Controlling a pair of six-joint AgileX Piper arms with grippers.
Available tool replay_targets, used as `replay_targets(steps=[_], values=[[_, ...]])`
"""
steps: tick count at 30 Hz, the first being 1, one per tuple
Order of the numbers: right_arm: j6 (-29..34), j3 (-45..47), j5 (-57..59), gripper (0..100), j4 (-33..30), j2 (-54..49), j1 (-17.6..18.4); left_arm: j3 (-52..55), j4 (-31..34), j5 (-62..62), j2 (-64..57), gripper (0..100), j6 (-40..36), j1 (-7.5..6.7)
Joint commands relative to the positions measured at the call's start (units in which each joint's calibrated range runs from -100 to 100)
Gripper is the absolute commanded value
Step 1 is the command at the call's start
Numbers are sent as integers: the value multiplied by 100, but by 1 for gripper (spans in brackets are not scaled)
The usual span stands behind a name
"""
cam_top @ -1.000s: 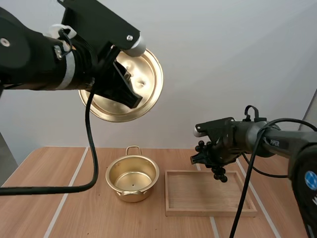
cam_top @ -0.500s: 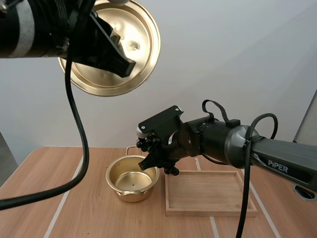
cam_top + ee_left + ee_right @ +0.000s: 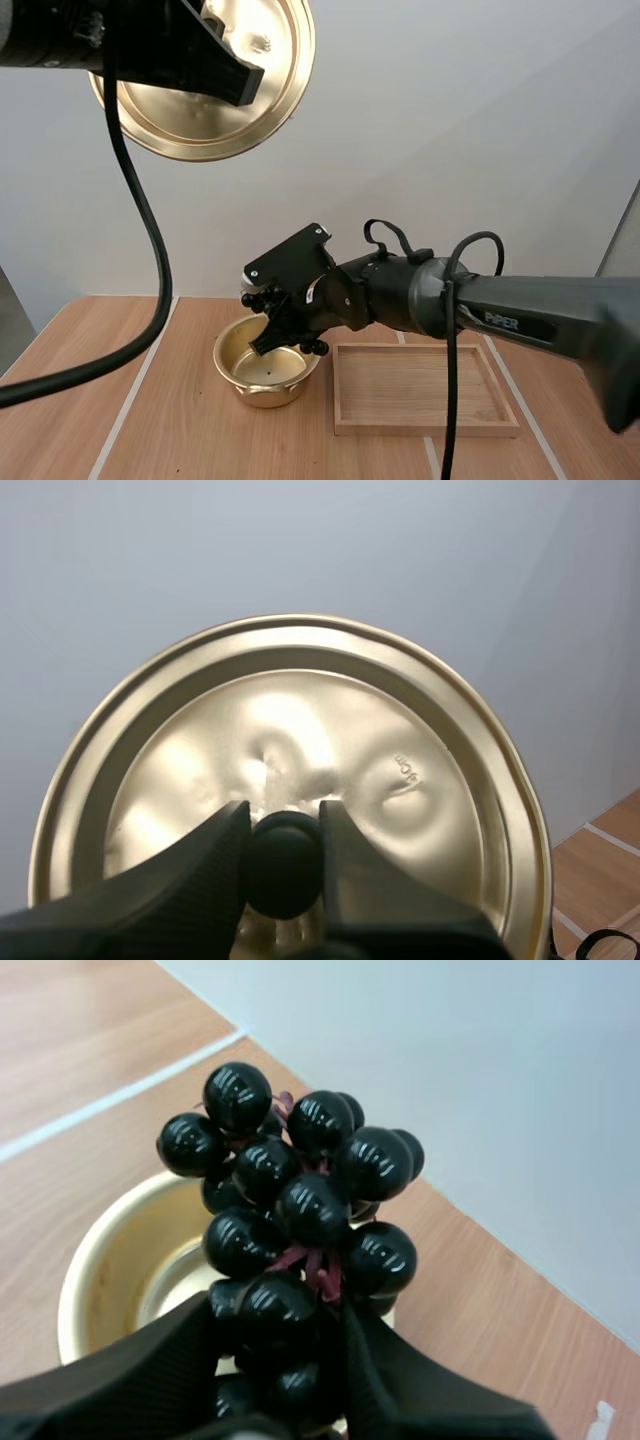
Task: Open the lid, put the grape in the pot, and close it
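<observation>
Two holds: left hand (image 3: 283,825) lid (image 3: 400,780), right hand (image 3: 280,1325) grapes (image 3: 300,1200) above pot (image 3: 100,1280).

Gold lid (image 3: 195,120) tilted high up, black grapes (image 3: 300,1205) over the open gold pot (image 3: 250,386) (upright, empty)

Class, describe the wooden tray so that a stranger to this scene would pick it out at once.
Start at the wooden table. On it stands a round golden pot; the wooden tray lies flat beside it, on the robot's right. Unlike the pot, it is rectangular, shallow and made of wood.
</observation>
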Motion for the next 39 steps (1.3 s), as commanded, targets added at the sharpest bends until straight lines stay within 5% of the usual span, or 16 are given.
replay_targets(steps=[1,14,17,20,35,39], values=[[-118,-222,-306,0,-31,377,13,-43,-2,-12,-29,0,-90,-17],[-109,-972,440,1,362,1329,21,-43,-2,-12,-29,0,-90,-17],[-109,-972,463,45,442,1304,21,-43,-2,-12,-29,0,-90,-17],[-109,-972,505,100,704,1292,21,-43,-2,-12,-29,0,-90,-17],[-109,-972,1544,99,748,39,21,-43,22,-12,-29,0,-91,-17],[-96,-972,1620,54,817,-107,21,-43,22,-12,-29,0,-91,-17]])
